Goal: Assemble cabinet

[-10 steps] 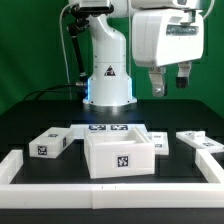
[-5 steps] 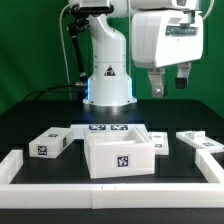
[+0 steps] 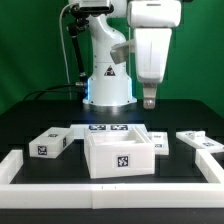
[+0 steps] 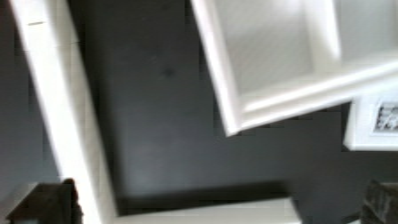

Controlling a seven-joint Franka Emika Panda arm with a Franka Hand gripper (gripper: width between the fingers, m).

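Gripper (image 3: pixel 149 99) hangs well above the box (image 3: pixel 121 160). Its fingers (image 4: pixel 45 205) stand wide apart, empty; a block (image 3: pixel 51 143) lies nearby.

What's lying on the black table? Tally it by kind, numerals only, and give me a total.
Big open box: 1
Smaller tagged blocks: 3
Marker board: 1
Low white border rail: 1
Total: 6
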